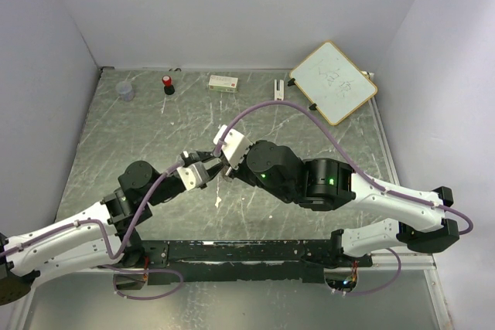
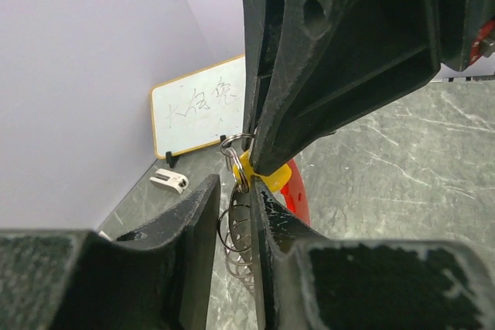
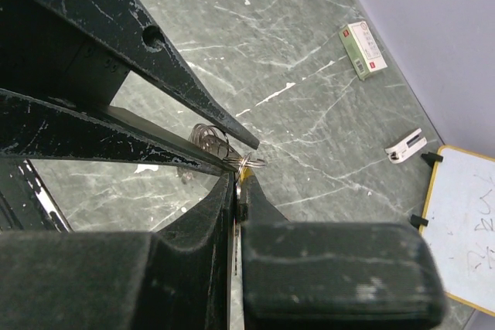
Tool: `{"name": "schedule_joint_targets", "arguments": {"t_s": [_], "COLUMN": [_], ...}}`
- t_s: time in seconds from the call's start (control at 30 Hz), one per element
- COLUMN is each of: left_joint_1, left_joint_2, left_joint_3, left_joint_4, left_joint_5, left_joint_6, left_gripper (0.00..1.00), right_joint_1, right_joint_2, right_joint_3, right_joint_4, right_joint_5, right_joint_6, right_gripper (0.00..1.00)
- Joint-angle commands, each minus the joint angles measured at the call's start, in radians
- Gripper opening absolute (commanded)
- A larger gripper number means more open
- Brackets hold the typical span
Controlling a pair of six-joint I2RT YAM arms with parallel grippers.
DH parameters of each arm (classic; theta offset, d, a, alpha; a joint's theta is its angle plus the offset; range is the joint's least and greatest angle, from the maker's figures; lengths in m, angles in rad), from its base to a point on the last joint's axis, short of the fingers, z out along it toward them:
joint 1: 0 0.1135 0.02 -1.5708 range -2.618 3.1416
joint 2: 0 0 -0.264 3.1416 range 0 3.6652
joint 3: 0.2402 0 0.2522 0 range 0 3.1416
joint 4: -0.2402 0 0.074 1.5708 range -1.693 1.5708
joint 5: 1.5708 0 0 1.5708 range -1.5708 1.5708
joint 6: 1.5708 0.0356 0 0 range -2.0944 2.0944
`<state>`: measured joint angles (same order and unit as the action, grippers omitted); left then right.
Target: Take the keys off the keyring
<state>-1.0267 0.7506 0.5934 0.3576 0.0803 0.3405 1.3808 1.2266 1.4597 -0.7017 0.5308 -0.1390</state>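
Both grippers meet above the middle of the table. My left gripper (image 1: 207,171) is closing on the keyring (image 2: 238,231), a silvery coil of rings between its fingers (image 2: 203,214). My right gripper (image 1: 230,162) comes in from the other side and is shut on the yellow-headed key (image 2: 271,175), which hangs on a small ring (image 2: 234,144). The red key (image 2: 298,195) shows behind my left gripper's finger. In the right wrist view the rings (image 3: 206,141) sit at the tips of both grippers, with a sliver of the yellow key (image 3: 244,173) between my right gripper's jaws (image 3: 238,182).
A whiteboard (image 1: 334,81) leans at the back right, with a white clip (image 1: 278,89) beside it. A small box (image 1: 223,82), a red-capped black bottle (image 1: 168,84) and a clear cup (image 1: 124,90) stand along the back edge. Walls close in left, right and behind.
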Motion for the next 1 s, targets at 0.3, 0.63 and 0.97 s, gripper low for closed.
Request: {"name": "schedule_joint_targets", "arguments": {"t_s": [0.3, 0.63, 0.97], "left_joint_1": [-0.001, -0.001, -0.001], "left_joint_2": [-0.021, -0.011, -0.062], "left_joint_3": [-0.002, 0.015, 0.007], "left_joint_4": [0.078, 0.05, 0.044], "left_joint_5": [0.021, -0.08, -0.173], "left_joint_6": [0.005, -0.008, 0.021], "left_gripper": [0.12, 0.07, 0.07], "right_joint_1": [0.011, 0.012, 0.012], "right_joint_2": [-0.007, 0.015, 0.043], "right_joint_3": [0.002, -0.009, 0.005], "right_joint_4": [0.033, 0.038, 0.071], "right_joint_5": [0.009, 0.137, 0.295], "right_joint_6": [-0.001, 0.01, 0.013], "right_gripper": [0.0, 0.0, 0.0]}}
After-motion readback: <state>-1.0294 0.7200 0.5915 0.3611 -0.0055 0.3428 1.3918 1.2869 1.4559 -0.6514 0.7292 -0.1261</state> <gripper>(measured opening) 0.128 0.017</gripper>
